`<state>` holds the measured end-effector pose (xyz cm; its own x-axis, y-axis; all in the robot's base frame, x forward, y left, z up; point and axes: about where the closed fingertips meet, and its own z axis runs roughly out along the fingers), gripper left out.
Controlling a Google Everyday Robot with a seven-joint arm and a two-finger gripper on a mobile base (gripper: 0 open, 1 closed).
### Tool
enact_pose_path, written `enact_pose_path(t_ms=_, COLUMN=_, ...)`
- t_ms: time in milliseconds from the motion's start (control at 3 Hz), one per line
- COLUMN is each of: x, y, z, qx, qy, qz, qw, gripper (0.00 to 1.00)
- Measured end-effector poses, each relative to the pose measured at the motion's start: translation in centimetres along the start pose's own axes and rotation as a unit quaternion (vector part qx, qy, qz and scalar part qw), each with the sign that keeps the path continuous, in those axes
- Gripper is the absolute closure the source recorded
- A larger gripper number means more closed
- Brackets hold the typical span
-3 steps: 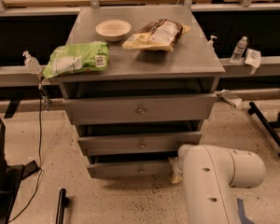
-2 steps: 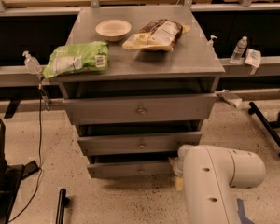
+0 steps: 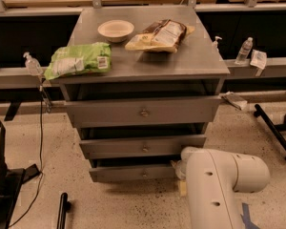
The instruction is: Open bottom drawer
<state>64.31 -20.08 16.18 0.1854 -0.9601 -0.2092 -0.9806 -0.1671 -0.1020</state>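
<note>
Gripper: at the right end of the bottom drawer, almost wholly hidden behind the white arm; whether it touches the drawer front I can't tell.
Bottom drawer: right end covered by the arm; its knob is too small to make out well.
White arm: cut off by the lower edge.
Drawer insides: dark gaps above each front, contents unreadable.
Green bag: label print too small to read.
Brown snack bag: lettering blurred.
Black stand: cut off at the left edge.
Black pole: lower end runs out of frame.
Blue tape: partly behind the arm.
</note>
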Motion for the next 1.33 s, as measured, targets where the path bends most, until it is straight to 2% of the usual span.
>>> enact_pose_path(t_ms=333, x=-0.2, y=-0.6, z=-0.2, qx=-0.005, qy=0.000, qz=-0.008, qw=1.0000, gripper=0.18)
enact_pose_path(t_ms=667, x=-0.6, y=-0.9, z=-0.7, qx=-0.007, qy=-0.006, qz=-0.017, qw=0.9998, gripper=0.48)
enact_pose_path(t_ms=1333, x=-0.9, y=-0.8, z=-1.3, qx=-0.010, qy=-0.012, qz=-0.023, qw=0.9996, gripper=0.56)
